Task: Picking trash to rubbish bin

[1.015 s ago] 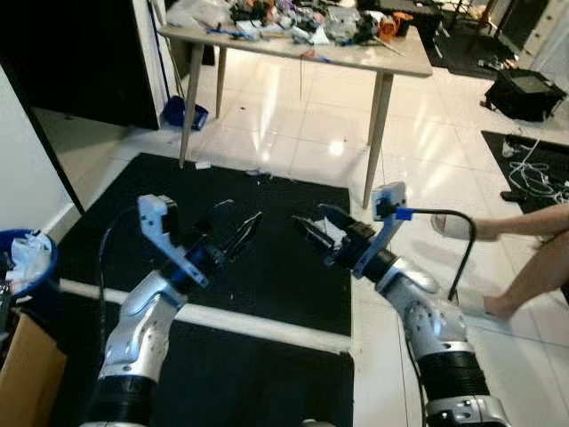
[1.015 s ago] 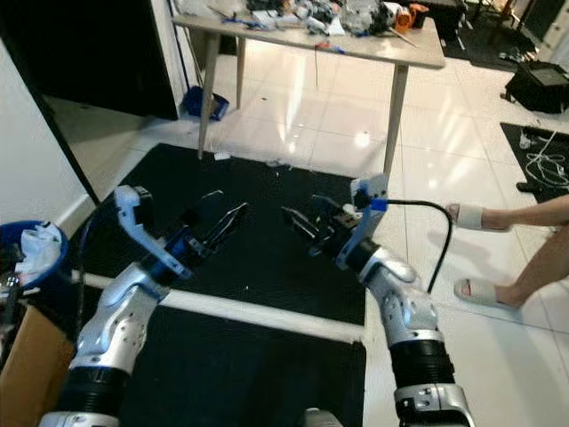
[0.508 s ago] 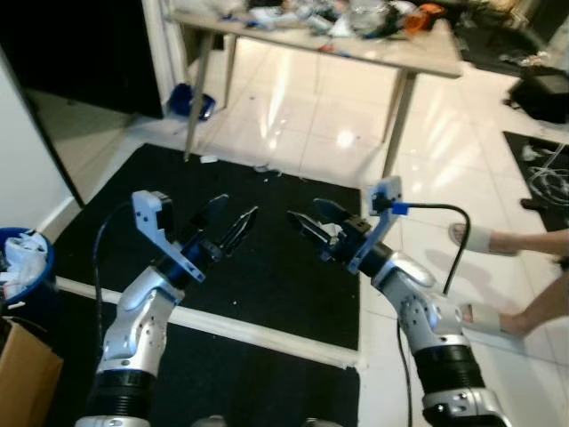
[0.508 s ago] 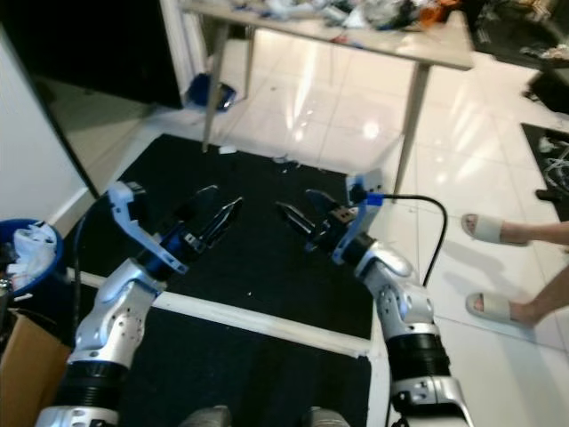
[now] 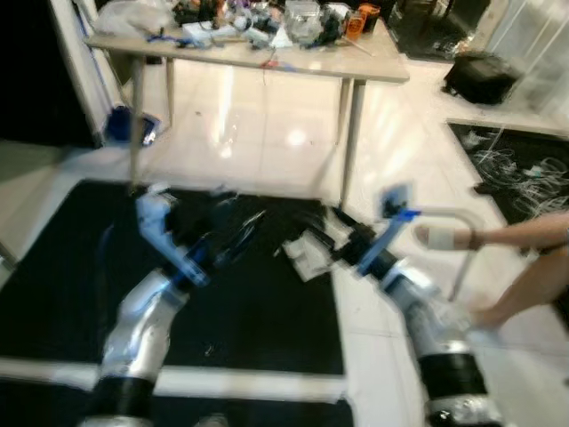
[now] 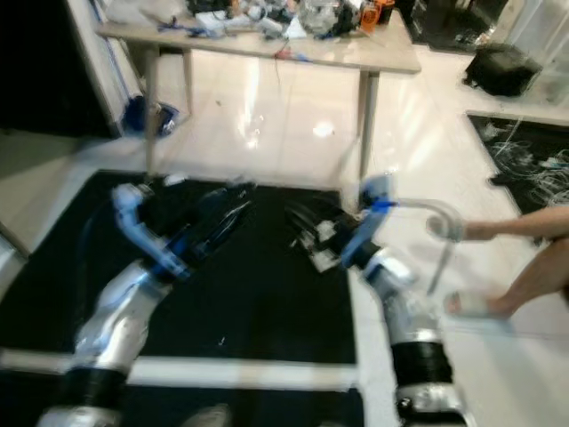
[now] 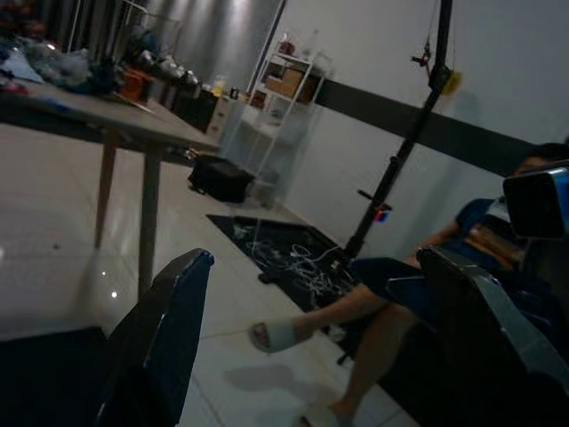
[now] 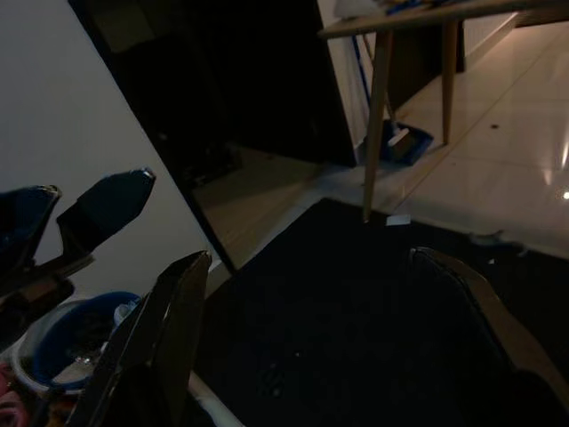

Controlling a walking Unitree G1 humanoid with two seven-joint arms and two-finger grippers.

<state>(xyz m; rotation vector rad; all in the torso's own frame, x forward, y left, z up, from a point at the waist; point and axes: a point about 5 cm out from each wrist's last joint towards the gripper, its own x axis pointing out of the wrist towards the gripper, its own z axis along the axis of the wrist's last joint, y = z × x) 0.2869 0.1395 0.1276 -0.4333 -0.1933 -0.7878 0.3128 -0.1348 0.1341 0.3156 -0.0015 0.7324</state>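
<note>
The head views are motion-blurred and the whole scene has shifted since a second ago: the blue bin and the cardboard box that stood at the robot's left have left the frame, while the cluttered bench [image 5: 267, 62] now sits further left in view. This is camera motion, consistent with the robot turning away from the bin to search for trash.

Left pincer [image 6: 227, 218] and right pincer [image 6: 307, 222] are both raised before the chest over the black mat [image 5: 258, 311], tips pointing toward each other. Both are spread, as the wrist views confirm, and neither holds anything.

Rubbish bin [image 8: 67, 342]: a blue container with pale crumpled contents, visible dimly in the right wrist view beside the white wall.

Candidate trash: small pale scraps [image 6: 173, 180] at the mat's far edge, near the bench leg; blur prevents closer identification. A blue object [image 5: 124, 124] lies on the tiles beyond.

A seated person's leg [image 5: 533, 258] and sandal [image 5: 437, 237] occupy the robot's right. By this evidence, pickup has not begun.
</note>
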